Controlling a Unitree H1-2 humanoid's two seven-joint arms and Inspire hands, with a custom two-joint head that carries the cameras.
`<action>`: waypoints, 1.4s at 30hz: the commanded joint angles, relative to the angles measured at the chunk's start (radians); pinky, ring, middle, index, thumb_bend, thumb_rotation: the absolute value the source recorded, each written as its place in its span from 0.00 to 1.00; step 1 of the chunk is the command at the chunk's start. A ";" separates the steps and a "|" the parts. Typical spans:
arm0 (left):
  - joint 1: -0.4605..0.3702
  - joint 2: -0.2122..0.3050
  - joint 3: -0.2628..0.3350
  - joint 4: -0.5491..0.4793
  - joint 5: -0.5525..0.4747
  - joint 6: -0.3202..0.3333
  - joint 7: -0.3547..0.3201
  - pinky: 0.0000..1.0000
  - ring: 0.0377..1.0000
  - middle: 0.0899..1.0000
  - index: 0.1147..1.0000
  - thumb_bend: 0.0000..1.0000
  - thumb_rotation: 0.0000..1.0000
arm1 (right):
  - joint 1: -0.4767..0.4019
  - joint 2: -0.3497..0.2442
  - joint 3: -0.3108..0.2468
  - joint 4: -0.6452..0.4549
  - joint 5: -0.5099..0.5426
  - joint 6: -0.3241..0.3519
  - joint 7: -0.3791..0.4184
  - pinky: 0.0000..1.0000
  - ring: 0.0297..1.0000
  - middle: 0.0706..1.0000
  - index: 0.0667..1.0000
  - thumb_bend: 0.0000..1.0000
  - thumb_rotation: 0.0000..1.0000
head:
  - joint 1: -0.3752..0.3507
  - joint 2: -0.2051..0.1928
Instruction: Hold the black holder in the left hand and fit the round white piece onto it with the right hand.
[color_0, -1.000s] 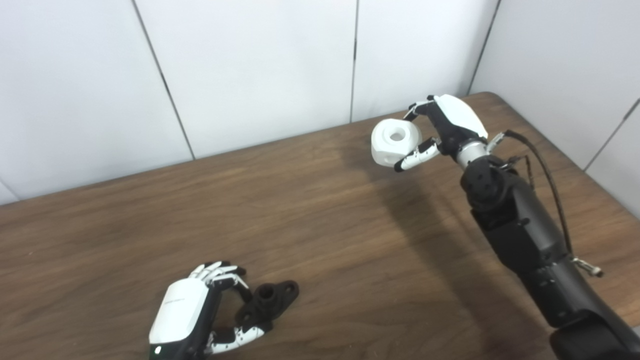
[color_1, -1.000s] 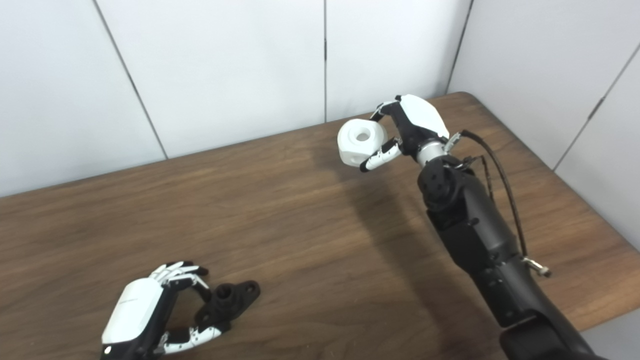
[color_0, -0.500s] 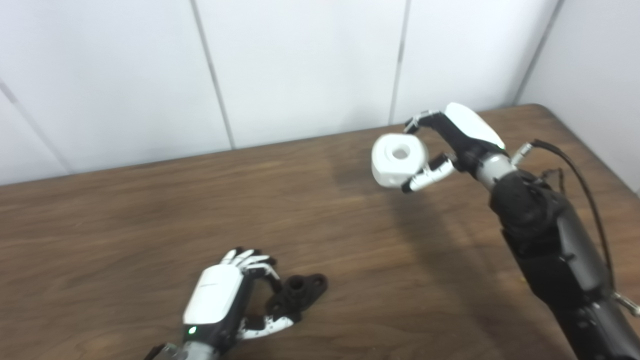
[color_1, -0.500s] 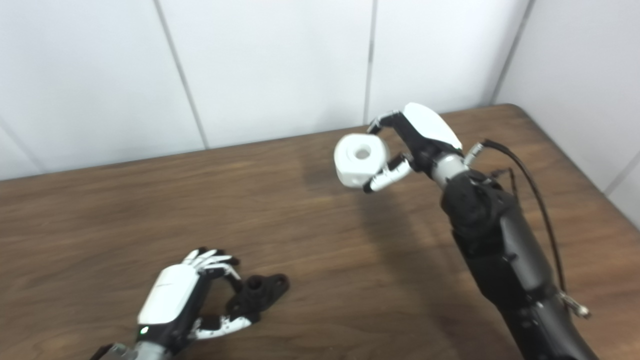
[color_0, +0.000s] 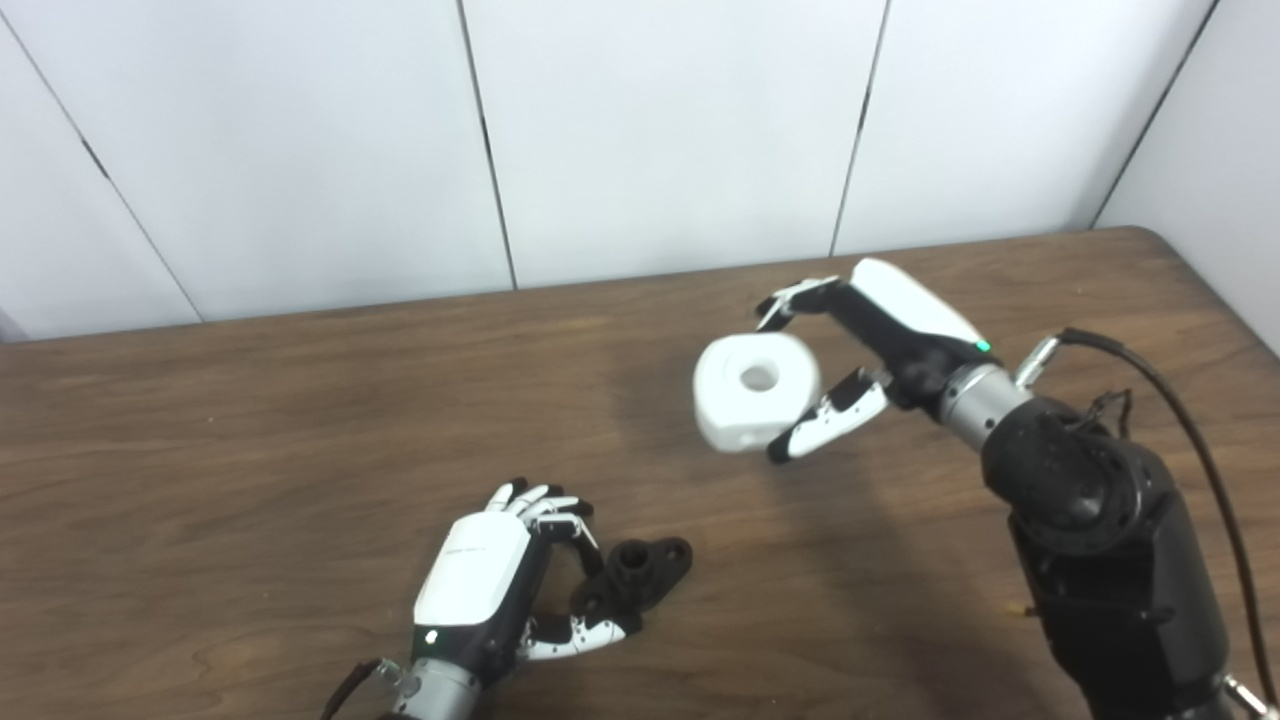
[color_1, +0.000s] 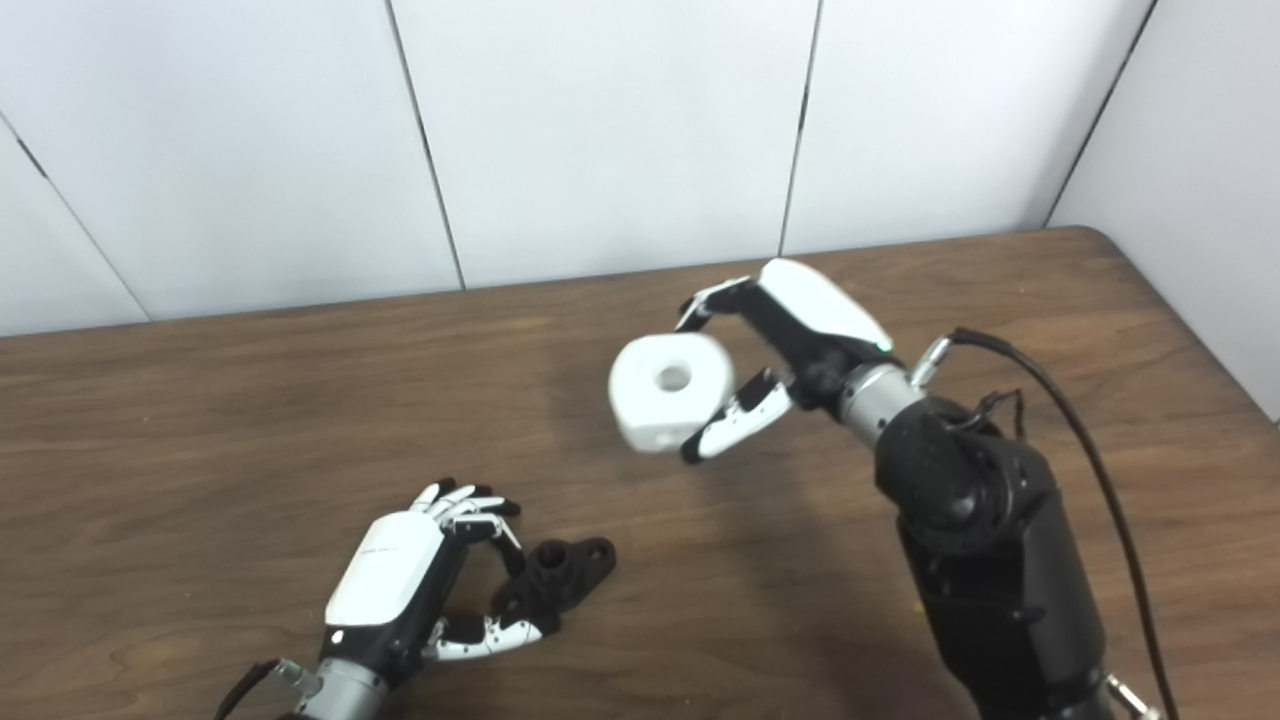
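The black holder (color_0: 640, 575) lies on the wooden table near the front, a short post with a flat flange. My left hand (color_0: 495, 585) rests beside it with fingers and thumb curled around its near end, touching it. The round white piece (color_0: 755, 390), a chunky ring with a centre hole, hangs in the air above the table's middle right. My right hand (color_0: 880, 335) is shut on it, fingers over its top and thumb under it. The same piece (color_1: 670, 390) and holder (color_1: 560, 575) show in the right eye view, well apart from each other.
The brown wooden table (color_0: 250, 450) runs to a white panelled wall (color_0: 650, 130) at the back. Its right corner (color_0: 1150, 240) is rounded. A black cable (color_0: 1190, 400) loops off my right forearm.
The camera has swung, shifting the whole picture. My right hand has carried the white piece lower and leftward, closer to the holder. My left hand keeps its curl on the holder.
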 joint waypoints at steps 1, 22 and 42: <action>0.002 -0.002 -0.023 0.020 0.027 0.009 -0.027 0.97 0.87 0.76 0.42 0.52 0.05 | -0.019 0.018 -0.002 -0.049 -0.022 -0.001 0.024 0.87 0.92 0.80 0.44 0.53 0.14 | 0.001 0.004; -0.009 -0.018 -0.038 0.016 0.047 0.039 -0.038 0.99 0.89 0.76 0.42 0.52 0.05 | 0.067 0.180 0.050 -0.133 -0.062 -0.001 0.116 0.87 0.92 0.82 0.44 0.53 0.14 | 0.054 0.031; -0.018 -0.034 -0.050 0.026 0.061 0.054 -0.025 0.98 0.89 0.76 0.42 0.52 0.05 | 0.110 0.182 0.096 -0.095 -0.028 -0.003 0.057 0.85 0.92 0.81 0.44 0.53 0.14 | 0.095 0.041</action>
